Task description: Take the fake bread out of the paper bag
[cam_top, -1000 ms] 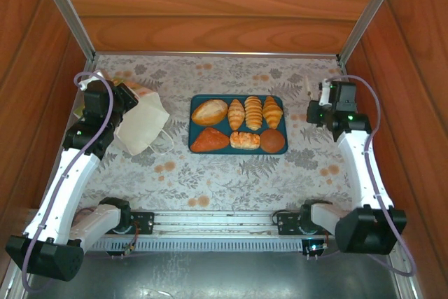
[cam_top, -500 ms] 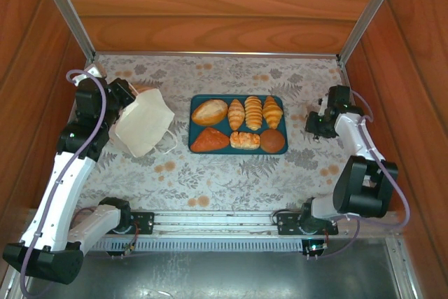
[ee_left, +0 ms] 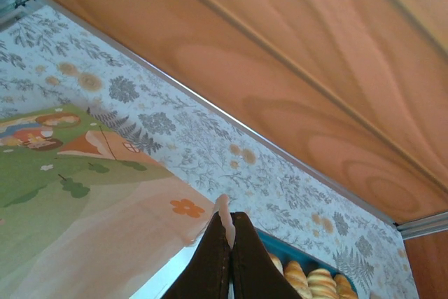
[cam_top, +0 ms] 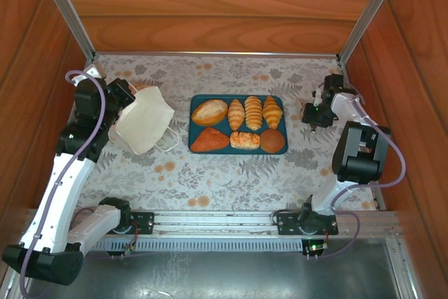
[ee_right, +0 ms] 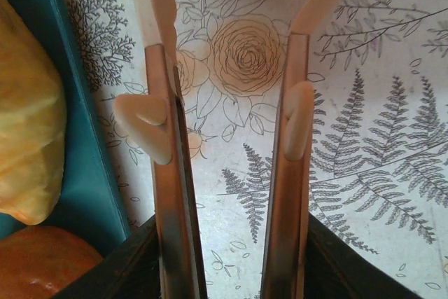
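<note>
Bread first: the fake bread [cam_top: 253, 113] sits on a teal tray [cam_top: 194, 127] in the middle of the surface [cam_top: 231, 180], somewhat toward the far edge. The far row holds an oval roll [cam_top: 209, 111] and three ridged croissants [cam_top: 236, 113]. The near row holds a triangular piece [cam_top: 209, 140], a small pale pastry [cam_top: 245, 141] and a round bun [cam_top: 272, 141].

My left claw [cam_top: 117, 100] is by the left edge of the surface, toward the far-left corner, clenched on the paper bag [cam_top: 143, 122]. From my left wrist I see my two dark fingers [ee_left: 206, 271] pressed together with a thin lip of the bag's paper pinched at their tips. The bag's green printed panel spreads off to the left. From above, the bag shows a plain white side, with its cord handles [cam_top: 168, 142] on the side nearest the tray. I cannot tell whether the bag rests on the surface or hangs from my grip.

My right claw [cam_top: 311, 113] is near the right edge of the surface, just beside the tray's right side. It is released: from my right wrist, the two fingers [ee_right: 168, 173] stand apart over the flowered surface with nothing gripped between them. The tray's rim and a yellow pastry lie at the left of that view.
</note>
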Controlling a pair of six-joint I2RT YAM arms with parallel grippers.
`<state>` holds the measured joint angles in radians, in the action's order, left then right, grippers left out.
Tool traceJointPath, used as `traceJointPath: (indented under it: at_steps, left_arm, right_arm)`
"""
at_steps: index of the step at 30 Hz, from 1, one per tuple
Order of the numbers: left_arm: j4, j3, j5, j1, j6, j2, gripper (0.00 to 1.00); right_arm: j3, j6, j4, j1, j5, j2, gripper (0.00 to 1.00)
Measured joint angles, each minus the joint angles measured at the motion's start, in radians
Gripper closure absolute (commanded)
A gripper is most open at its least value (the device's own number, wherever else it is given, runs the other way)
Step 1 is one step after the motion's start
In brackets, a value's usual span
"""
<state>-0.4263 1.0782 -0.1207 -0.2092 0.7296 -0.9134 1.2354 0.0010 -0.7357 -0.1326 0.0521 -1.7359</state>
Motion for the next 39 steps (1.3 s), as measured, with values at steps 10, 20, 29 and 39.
traceJointPath:
  at_steps: [10, 20, 29, 39]
  left_arm:
    - [0.000, 0.000, -0.013, 0.000, 0.001, 0.003, 1.00]
    - [0.000, 0.000, -0.014, 0.000, 0.003, 0.014, 1.00]
    - [0.000, 0.000, -0.016, 0.000, 0.003, 0.024, 1.00]
    - [0.001, 0.000, -0.016, 0.000, 0.003, 0.025, 1.00]
  right_arm:
    - [-0.002, -0.042, -0.013, 0.000, -0.013, -0.053, 0.43]
    - [0.019, -0.035, -0.048, 0.000, -0.044, -0.137, 0.40]
    - [0.030, -0.024, -0.080, 0.000, -0.052, -0.137, 0.37]
    - [0.042, -0.024, -0.115, 0.000, -0.051, -0.143, 0.34]
